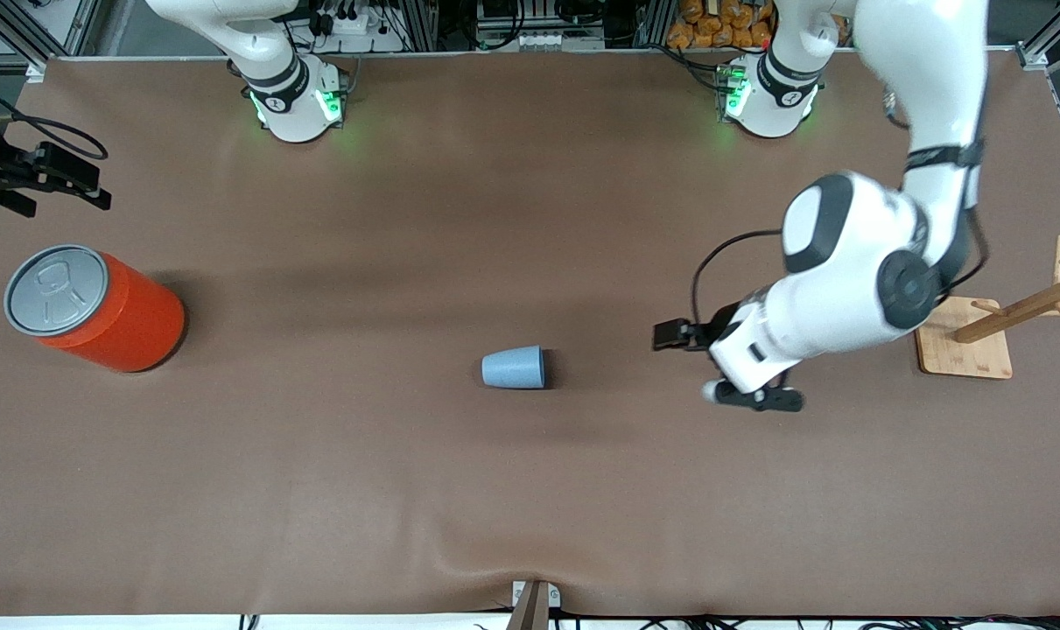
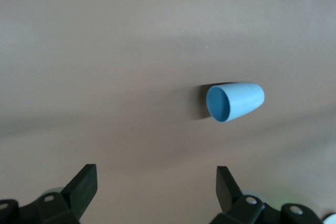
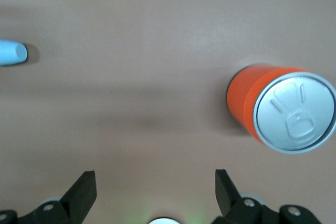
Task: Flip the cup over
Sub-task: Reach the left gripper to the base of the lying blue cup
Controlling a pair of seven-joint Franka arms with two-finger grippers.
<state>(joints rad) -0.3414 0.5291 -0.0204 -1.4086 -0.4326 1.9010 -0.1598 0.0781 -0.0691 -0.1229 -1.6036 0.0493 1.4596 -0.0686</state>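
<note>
cup (image 1: 513, 367) lying on its side mid-desk (image 1: 530, 490), left pincer (image 1: 729, 367) hovering wide open and empty toward the left arm's end, mouth only visible in left wrist view (image 2: 234, 102), right pincer (image 3: 155, 195) open, empty, near the orange can (image 3: 281, 111)

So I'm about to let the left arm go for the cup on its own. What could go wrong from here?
The cup lies on its side on the bare table, so a slightly off push from the left hand could probably roll it away.

Its tapered wall may slip out of a pinch; the hand is open and apart from it.

The right hand waits open above the orange can, clear of the cup, so little risk there.
</note>
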